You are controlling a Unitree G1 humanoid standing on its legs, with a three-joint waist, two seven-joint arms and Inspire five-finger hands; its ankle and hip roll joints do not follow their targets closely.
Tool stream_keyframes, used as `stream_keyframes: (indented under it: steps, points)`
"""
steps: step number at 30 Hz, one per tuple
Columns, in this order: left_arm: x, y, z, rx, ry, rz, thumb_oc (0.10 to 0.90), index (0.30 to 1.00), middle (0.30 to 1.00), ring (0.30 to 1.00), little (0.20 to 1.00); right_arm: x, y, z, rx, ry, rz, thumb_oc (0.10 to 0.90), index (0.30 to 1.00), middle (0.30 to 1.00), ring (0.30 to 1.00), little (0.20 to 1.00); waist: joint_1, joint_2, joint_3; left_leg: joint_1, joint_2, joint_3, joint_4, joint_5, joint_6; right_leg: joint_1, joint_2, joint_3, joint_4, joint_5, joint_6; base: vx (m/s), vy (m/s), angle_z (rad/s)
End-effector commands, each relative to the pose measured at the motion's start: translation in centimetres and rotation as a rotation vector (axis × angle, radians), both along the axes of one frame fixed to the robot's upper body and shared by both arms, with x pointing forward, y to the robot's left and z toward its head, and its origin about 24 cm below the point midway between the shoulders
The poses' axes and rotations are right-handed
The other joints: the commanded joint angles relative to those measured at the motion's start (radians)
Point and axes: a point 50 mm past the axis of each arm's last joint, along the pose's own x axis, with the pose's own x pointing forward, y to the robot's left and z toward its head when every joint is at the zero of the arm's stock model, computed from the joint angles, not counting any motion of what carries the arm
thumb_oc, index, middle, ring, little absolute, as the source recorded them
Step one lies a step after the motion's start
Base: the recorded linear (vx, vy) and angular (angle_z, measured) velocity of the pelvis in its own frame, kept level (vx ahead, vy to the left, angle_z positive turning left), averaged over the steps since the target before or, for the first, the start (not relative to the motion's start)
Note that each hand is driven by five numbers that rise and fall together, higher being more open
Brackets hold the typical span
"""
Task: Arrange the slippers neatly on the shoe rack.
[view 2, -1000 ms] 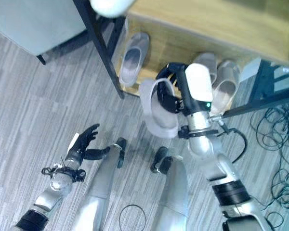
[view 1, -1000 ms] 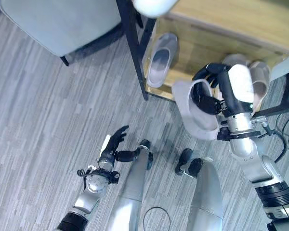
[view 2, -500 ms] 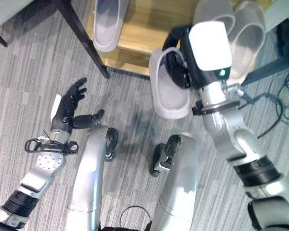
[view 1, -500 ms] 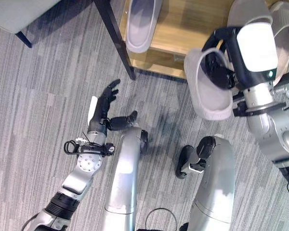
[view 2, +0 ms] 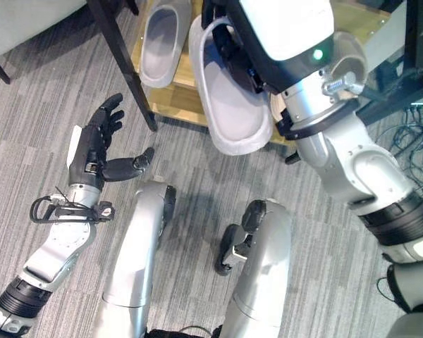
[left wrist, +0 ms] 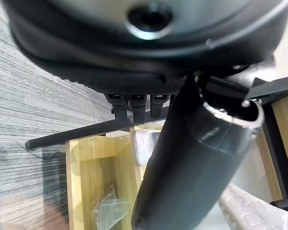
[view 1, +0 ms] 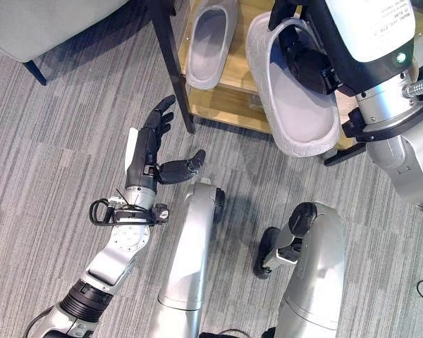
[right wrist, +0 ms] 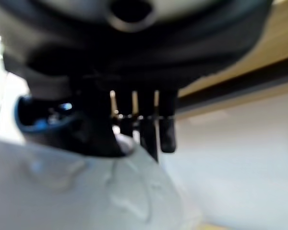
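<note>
grey chair (view 1: 49, 21) on striped grey carpet (view 1: 49, 162)

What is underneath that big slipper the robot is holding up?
The held slipper, gripped by the right hand, hangs over the front edge of the wooden shoe rack and some grey floor. Another slipper lies on the shelf beside it. The shelf directly beneath is covered.

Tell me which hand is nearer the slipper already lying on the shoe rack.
Right. The right hand holds another slipper just beside the racked slipper; the left hand hovers open over the floor, short of the rack.
</note>
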Motion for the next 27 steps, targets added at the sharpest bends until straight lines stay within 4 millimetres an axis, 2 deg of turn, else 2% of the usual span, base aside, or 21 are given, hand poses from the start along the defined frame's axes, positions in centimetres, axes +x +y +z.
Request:
stream_keyframes:
  steps: [1, 5, 8, 11, 13, 20, 22, 27]
  points:
    - [-1.4, -2.0, 4.2, -0.085, -0.244, -0.102, 0.800, 0.900, 0.900, 0.900, 0.900, -2.2, -0.5, 6.4, 0.041, -0.327, -0.036, 0.400, 0.300, 0.300, 0.300, 0.300, 0.040, -0.014, -0.037, 0.065, -0.012, 0.018, 0.042, -0.240, 0.051, 0.007, -0.004, -0.001, 0.005, 0.010, -0.087, 0.00, 0.000, 0.00]
    - [-1.4, -2.4, 3.6, -0.102, -0.225, -0.129, 0.800, 0.900, 0.900, 0.900, 0.900, -0.3, -2.3, 6.8, 0.093, -0.323, -0.143, 0.400, 0.300, 0.300, 0.300, 0.300, 0.058, 0.000, -0.037, 0.065, -0.012, 0.022, 0.061, -0.248, 0.050, 0.007, -0.005, 0.003, 0.026, 0.003, -0.091, 0.02, 0.036, 0.02]
    - [-1.5, -2.7, 3.3, -0.114, -0.214, -0.143, 0.800, 0.900, 0.900, 0.900, 0.900, 0.6, -2.9, 6.4, 0.128, -0.313, -0.177, 0.400, 0.300, 0.300, 0.300, 0.300, 0.068, 0.008, -0.037, 0.065, -0.018, 0.018, 0.066, -0.250, 0.049, 0.012, -0.007, 0.000, 0.027, 0.006, -0.089, 0.00, 0.009, 0.01]
    - [-1.5, -2.8, 3.1, -0.116, -0.211, -0.146, 0.800, 0.900, 0.900, 0.900, 0.900, 0.9, -3.1, 6.3, 0.133, -0.308, -0.190, 0.400, 0.300, 0.300, 0.300, 0.300, 0.072, 0.009, -0.037, 0.065, -0.018, 0.017, 0.067, -0.250, 0.049, 0.015, -0.008, -0.002, 0.028, 0.004, -0.092, 0.00, 0.000, 0.00]
    - [-1.7, -3.5, 2.7, -0.124, -0.200, -0.173, 0.800, 0.900, 0.900, 0.900, 0.900, 2.1, -3.6, 5.8, 0.157, -0.282, -0.231, 0.400, 0.300, 0.300, 0.300, 0.300, 0.093, 0.019, -0.037, 0.065, -0.026, 0.010, 0.068, -0.247, 0.045, 0.023, -0.015, -0.011, 0.028, 0.008, -0.091, 0.00, 0.000, 0.00]
    - [-2.1, -4.2, 2.0, -0.145, -0.177, -0.211, 0.800, 0.900, 0.900, 0.900, 0.900, 3.5, -4.1, 5.9, 0.167, -0.273, -0.292, 0.400, 0.300, 0.300, 0.300, 0.300, 0.128, 0.042, -0.037, 0.065, -0.040, -0.007, 0.070, -0.244, 0.037, 0.040, -0.032, -0.031, 0.026, 0.009, -0.094, 0.01, -0.013, 0.05]
    - [-2.3, -4.5, 1.8, -0.158, -0.173, -0.226, 0.800, 0.900, 0.900, 0.900, 0.900, 4.2, -4.6, 5.7, 0.196, -0.262, -0.323, 0.400, 0.300, 0.300, 0.300, 0.300, 0.146, 0.057, -0.037, 0.065, -0.047, -0.014, 0.063, -0.238, 0.034, 0.051, -0.042, -0.043, 0.021, 0.013, -0.093, 0.01, -0.004, 0.20]
    - [-2.4, -5.1, 1.7, -0.179, -0.172, -0.251, 0.800, 0.900, 0.900, 0.900, 0.900, 4.9, -5.1, 5.1, 0.218, -0.251, -0.358, 0.400, 0.300, 0.300, 0.300, 0.300, 0.157, 0.073, -0.037, 0.065, -0.062, -0.026, 0.049, -0.224, 0.027, 0.068, -0.054, -0.057, 0.006, 0.025, -0.092, 0.01, -0.032, 0.19]
